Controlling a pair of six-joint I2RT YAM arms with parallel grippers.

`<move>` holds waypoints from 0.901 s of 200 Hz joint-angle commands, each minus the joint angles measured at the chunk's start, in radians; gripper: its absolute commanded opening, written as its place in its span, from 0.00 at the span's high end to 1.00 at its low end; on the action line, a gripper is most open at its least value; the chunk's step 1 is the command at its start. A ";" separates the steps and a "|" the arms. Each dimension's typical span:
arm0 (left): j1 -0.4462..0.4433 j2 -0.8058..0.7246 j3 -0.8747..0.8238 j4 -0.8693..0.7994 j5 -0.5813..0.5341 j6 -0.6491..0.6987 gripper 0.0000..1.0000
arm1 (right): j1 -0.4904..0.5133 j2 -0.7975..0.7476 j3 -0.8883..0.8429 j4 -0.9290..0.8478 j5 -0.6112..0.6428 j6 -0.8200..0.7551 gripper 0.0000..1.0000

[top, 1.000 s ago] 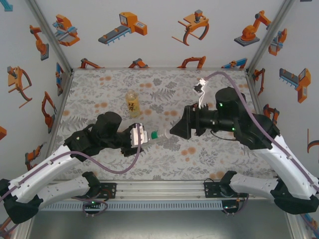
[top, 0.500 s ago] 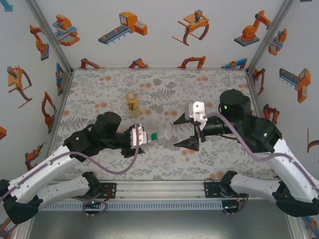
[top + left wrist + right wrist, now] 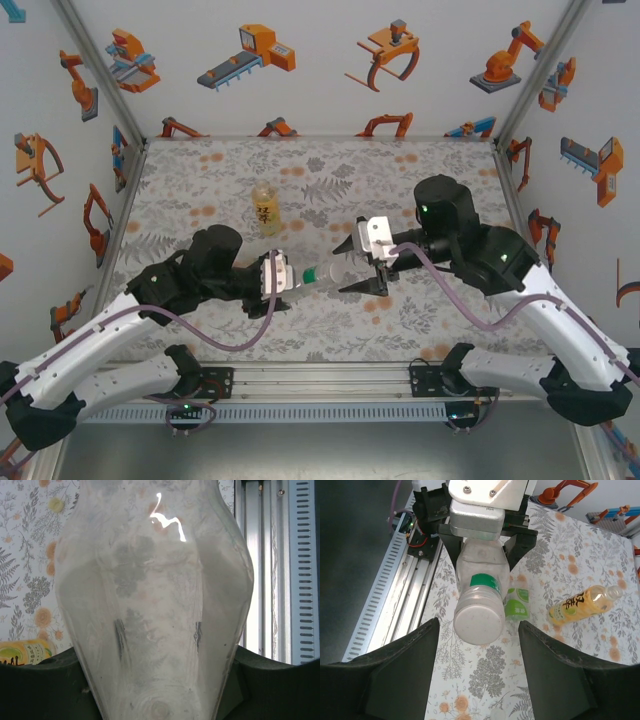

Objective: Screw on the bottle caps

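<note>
My left gripper is shut on the clear bottle and holds it tilted, neck pointing up and to the right. A whitish bottle cap sits on that neck, just past a green band. My right gripper is open. Its dark fingers stand either side of the cap without touching it. A short green-labelled bottle lies on the table under the held one. The amber bottle with a yellow label lies farther back, also visible as the amber bottle in the right wrist view.
The floral table mat stretches back to the enclosure walls. A metal rail with the arm bases runs along the near edge. The left arm's white gripper body is right behind the held bottle.
The right gripper has turned about its wrist and moved left, so its fingers now flank the cap. Its jaws have narrowed a little. The left gripper has kept the bottle still.
</note>
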State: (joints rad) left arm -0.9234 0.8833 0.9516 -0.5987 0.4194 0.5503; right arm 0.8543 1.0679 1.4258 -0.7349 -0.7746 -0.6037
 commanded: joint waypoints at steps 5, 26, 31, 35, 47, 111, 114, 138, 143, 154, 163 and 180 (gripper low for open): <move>-0.005 -0.018 0.030 -0.004 0.030 -0.015 1.00 | 0.014 0.006 -0.011 0.027 -0.033 -0.018 0.43; -0.005 -0.020 0.032 -0.007 0.033 -0.015 1.00 | 0.017 0.009 -0.019 0.040 -0.025 -0.008 0.45; -0.005 -0.020 0.032 -0.008 0.035 -0.016 1.00 | 0.017 0.010 -0.021 0.042 -0.023 -0.007 0.46; -0.005 -0.021 0.032 -0.008 0.035 -0.015 1.00 | 0.017 0.011 -0.021 0.044 -0.022 -0.005 0.47; -0.004 -0.019 0.032 -0.009 0.038 -0.017 1.00 | 0.020 0.012 -0.024 0.050 -0.023 0.001 0.48; -0.005 -0.017 0.033 -0.012 0.036 -0.017 1.00 | 0.031 0.004 -0.037 0.066 -0.017 0.040 0.65; -0.005 -0.016 0.033 -0.011 0.036 -0.017 1.00 | 0.032 0.003 -0.039 0.067 -0.017 0.047 0.65; -0.005 -0.019 0.033 -0.012 0.028 -0.021 1.00 | 0.035 -0.016 -0.076 0.117 0.011 0.172 0.71; -0.005 -0.020 0.033 -0.013 0.024 -0.022 1.00 | 0.037 -0.020 -0.087 0.133 0.019 0.208 0.72; -0.005 -0.023 0.031 -0.013 0.014 -0.021 1.00 | 0.038 -0.033 -0.112 0.173 0.048 0.308 0.75; -0.005 -0.024 0.030 -0.012 0.009 -0.020 1.00 | 0.040 -0.041 -0.133 0.207 0.077 0.402 0.76; -0.005 -0.025 0.028 -0.007 0.005 -0.021 1.00 | 0.046 -0.057 -0.164 0.258 0.119 0.581 0.79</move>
State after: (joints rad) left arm -0.9234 0.8745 0.9520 -0.6399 0.4225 0.5434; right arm 0.8814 1.0325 1.3090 -0.5869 -0.7181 -0.3382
